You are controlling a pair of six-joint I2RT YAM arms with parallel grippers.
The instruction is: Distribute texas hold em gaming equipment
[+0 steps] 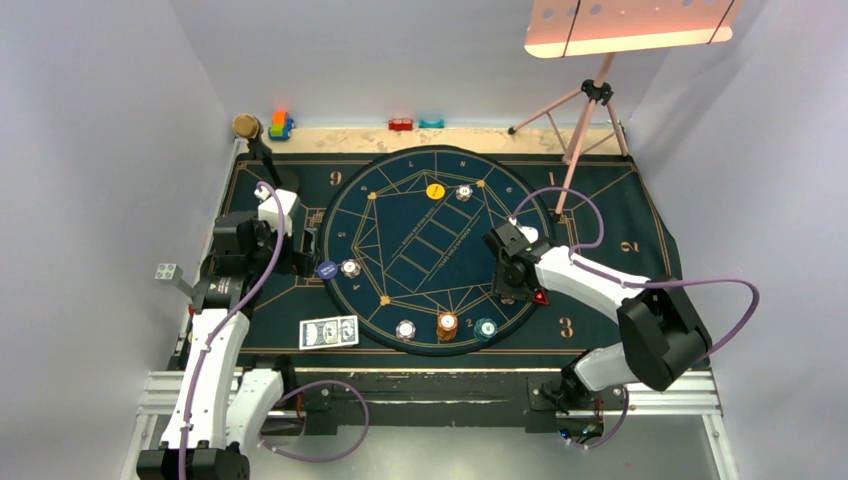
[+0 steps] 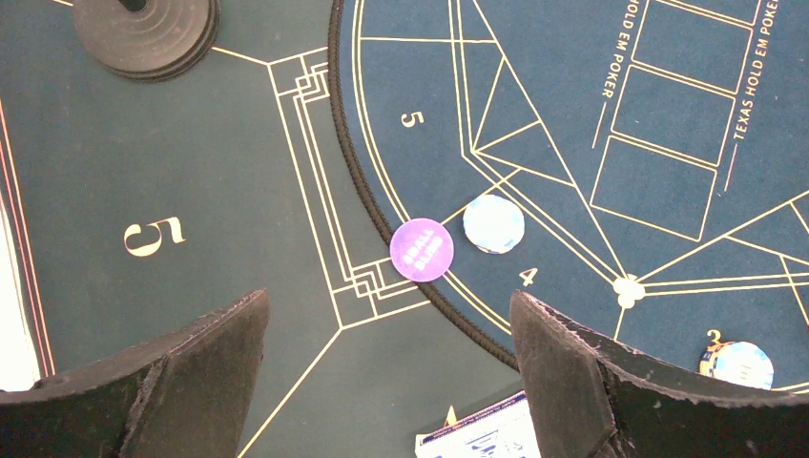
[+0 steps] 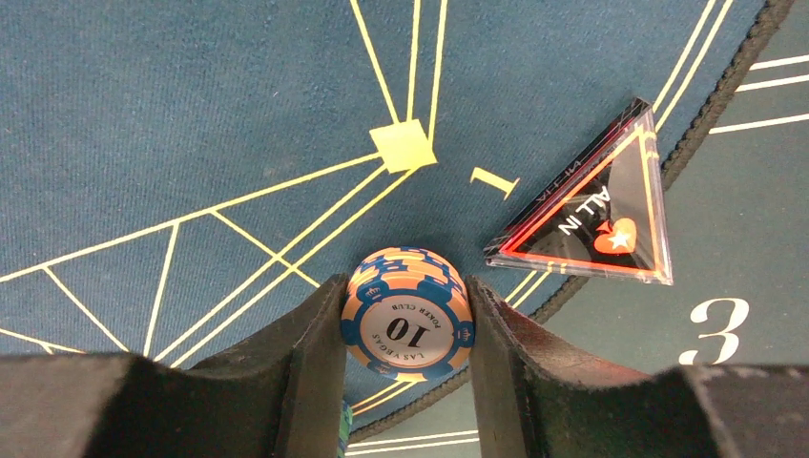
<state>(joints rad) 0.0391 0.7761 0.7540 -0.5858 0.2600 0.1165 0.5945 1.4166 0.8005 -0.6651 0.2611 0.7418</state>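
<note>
Right wrist: right gripper (image 3: 404, 303) clamps orange chip stack (image 3: 408, 331), face toward camera; left gripper (image 2: 388, 307) wide.

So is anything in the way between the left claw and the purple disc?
Nothing visible is. Only bare mat lies between the open left gripper and the purple disc; a white chip sits beside it.

Top camera overlooks from behind; wrist cameras peer down close, right one sharing the red-black triangular plastic marker (image 3: 596, 210).
</note>
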